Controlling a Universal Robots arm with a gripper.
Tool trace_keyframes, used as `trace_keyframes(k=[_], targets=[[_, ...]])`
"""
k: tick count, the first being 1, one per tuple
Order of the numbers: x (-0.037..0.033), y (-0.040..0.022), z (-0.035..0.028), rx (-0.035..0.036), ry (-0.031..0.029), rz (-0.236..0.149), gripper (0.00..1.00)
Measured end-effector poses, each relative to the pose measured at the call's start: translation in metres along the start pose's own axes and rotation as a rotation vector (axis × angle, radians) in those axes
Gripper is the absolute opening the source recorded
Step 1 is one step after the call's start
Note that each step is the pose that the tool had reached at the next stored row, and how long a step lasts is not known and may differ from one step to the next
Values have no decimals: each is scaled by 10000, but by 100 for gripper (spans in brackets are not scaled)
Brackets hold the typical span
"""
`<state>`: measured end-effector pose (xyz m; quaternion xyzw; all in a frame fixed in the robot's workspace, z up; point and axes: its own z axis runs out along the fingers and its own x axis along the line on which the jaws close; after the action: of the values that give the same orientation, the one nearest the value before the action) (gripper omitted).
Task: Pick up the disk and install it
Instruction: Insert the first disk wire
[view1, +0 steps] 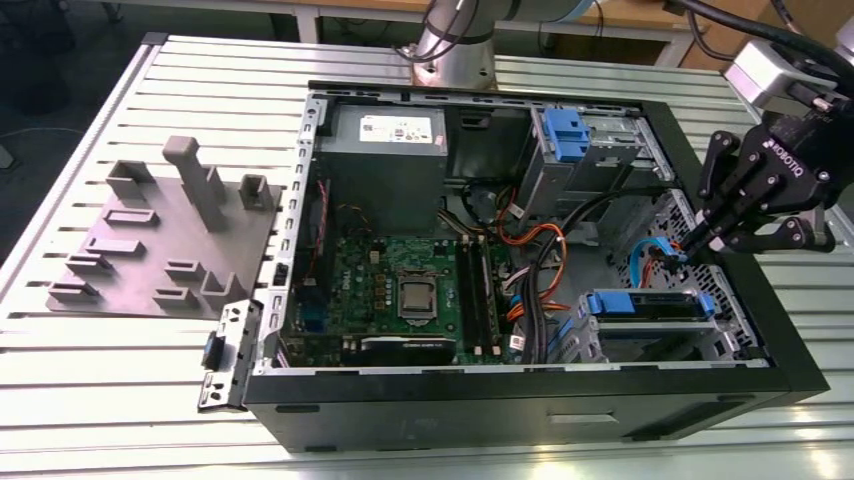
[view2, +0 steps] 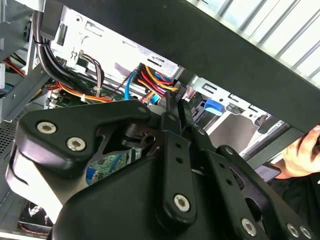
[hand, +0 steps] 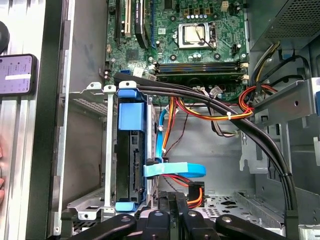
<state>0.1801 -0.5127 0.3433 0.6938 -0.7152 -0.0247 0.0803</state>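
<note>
hovering at the exterior view's right edge of the open black computer case (view1: 534, 400), the black pincer (view1: 691, 248) is pressed together on nothing. the disk (hand: 131, 160), a dark slab with blue plastic rails, sits edge-on in the grey metal cage (hand: 107, 150) at the case's near right corner. black cables (hand: 225, 110) and a flat blue ribbon (hand: 175, 170) cross beside it. the worktop (view1: 80, 360) is ribbed metal.

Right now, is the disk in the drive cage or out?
In. The disk sits inside the drive cage, blue rails showing; the gripper is apart from it. Fully latched: cannot tell.
</note>
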Motion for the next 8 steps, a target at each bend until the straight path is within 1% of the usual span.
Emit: trace_keyframes(k=[8], targets=[[0, 0, 0, 0, 0, 0, 16]])
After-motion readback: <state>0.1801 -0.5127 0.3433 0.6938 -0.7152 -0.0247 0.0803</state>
